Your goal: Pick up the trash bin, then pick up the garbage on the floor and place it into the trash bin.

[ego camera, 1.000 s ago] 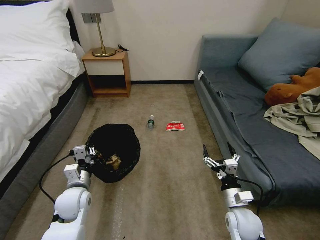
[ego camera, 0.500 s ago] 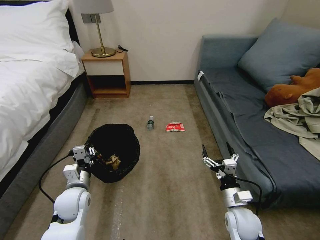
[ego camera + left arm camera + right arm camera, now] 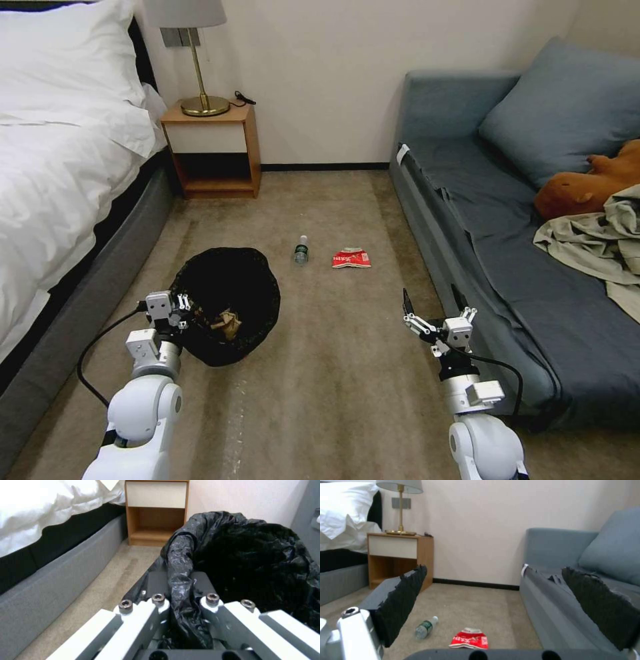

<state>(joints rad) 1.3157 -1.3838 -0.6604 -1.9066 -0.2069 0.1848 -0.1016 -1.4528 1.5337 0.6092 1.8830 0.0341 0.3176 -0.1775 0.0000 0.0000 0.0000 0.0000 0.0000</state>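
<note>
Left gripper [image 3: 179,311] pinching trash bin [image 3: 230,303] rim; right gripper [image 3: 432,305] spread wide, should approach low onto red-and-white packet [image 3: 351,258] beside the bottle [image 3: 301,250].

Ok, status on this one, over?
Left claw shut on bin rim. Right claw open, empty. Bottle and packet on floor ahead, path clear.

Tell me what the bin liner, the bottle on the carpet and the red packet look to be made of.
Bin liner: thin glossy black plastic film, crinkled, with highlights.
Bottle: clear plastic, judging by its see-through body and the white cap.
Red packet: likely printed plastic or foil wrapper, crumpled and flattened; the exact stock is unclear.
</note>
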